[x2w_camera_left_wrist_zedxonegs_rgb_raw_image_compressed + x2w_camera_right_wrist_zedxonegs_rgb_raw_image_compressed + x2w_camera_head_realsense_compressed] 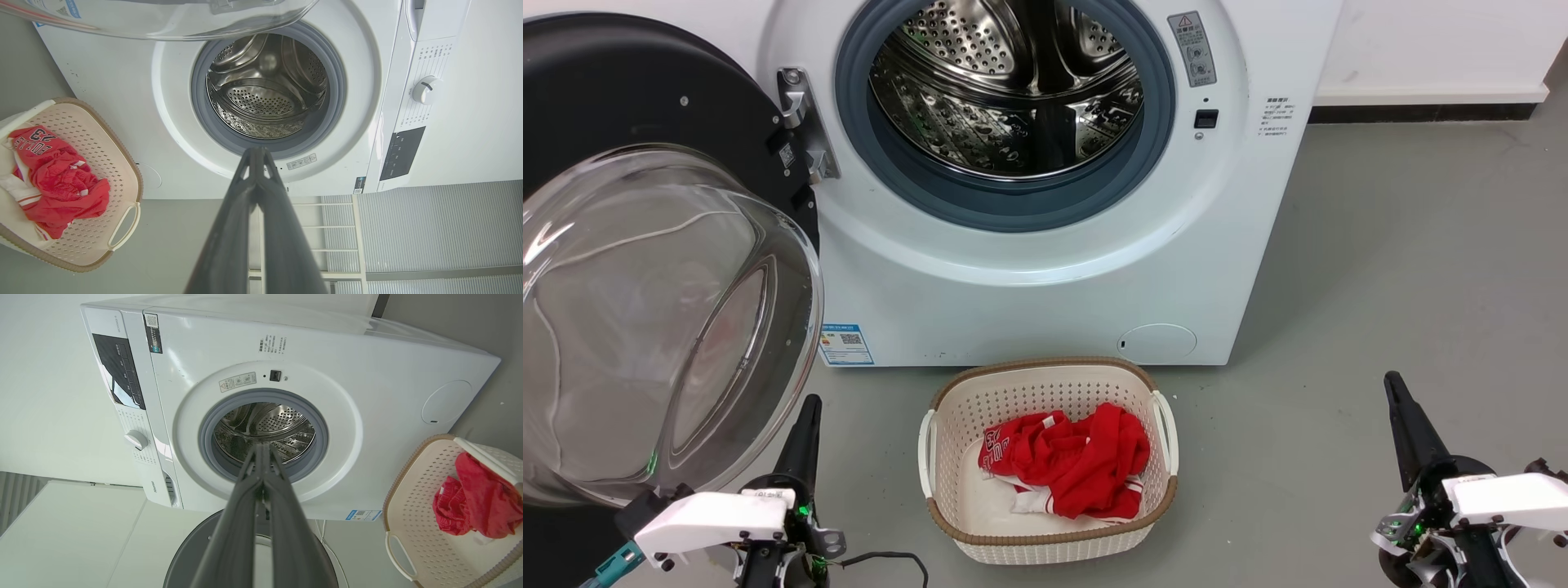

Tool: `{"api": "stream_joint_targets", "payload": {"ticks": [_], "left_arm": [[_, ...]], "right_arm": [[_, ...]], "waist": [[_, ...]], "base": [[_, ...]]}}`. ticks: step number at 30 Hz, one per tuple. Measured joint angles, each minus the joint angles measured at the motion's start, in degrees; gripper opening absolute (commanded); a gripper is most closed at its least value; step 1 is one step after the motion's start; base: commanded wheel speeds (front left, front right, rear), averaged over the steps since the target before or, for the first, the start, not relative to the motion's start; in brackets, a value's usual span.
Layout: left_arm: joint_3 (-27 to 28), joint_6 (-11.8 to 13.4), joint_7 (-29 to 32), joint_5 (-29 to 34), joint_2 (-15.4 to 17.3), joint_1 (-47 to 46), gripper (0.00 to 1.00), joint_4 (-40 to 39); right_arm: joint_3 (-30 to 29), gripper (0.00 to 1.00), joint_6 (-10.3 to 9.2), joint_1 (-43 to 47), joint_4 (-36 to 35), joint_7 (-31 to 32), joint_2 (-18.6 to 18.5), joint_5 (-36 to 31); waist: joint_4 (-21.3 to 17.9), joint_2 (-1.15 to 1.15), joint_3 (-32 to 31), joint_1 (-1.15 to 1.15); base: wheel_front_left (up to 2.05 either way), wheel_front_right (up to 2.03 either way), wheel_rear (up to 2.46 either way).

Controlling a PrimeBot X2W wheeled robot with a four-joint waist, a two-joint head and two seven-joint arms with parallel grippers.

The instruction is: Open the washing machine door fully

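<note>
The large round glossy black door with its bulging clear glass bowl (662, 310) stands swung out on its metal hinge (805, 122), just to the left of the left pincer (809, 404) and rising above its tip. The bowl's lower edge is just beside that tip, though I cannot tell if they touch. The left pincer's two dark fingers are pressed together with nothing between them. The right pincer (1393, 382), well apart on the far side, is closed and empty too.

The door looks close to full swing. I would finish by nudging the black rim rather than the glass, using the side of the closed fingers. Follow the hinge's arc away from the drum mouth (1009, 90) and ease off once it stops.

Between the pincers sits a white perforated plastic basket with a brown rim (1045, 366), and the red jersey (53, 171) in it reads "BULLS 23". The big white front-loading washing machine (1029, 278) carries a blue sticker (847, 344) and a grey warning label (1192, 47), both too small to read. The name on its panel may be Hisense.
</note>
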Motion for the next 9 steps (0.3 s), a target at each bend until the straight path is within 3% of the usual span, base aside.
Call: {"api": "stream_joint_targets", "payload": {"ticks": [9], "left_arm": [[0.4,-0.5,0.9,-3.7,-0.2,-0.4,0.0,0.4]], "right_arm": [[-0.3,0.0,0.0,-0.3,0.5,0.8,0.0,3.6]], "waist": [[0.0,0.0,0.1,0.0]], "base": [[0.0,0.0,0.0]]}}
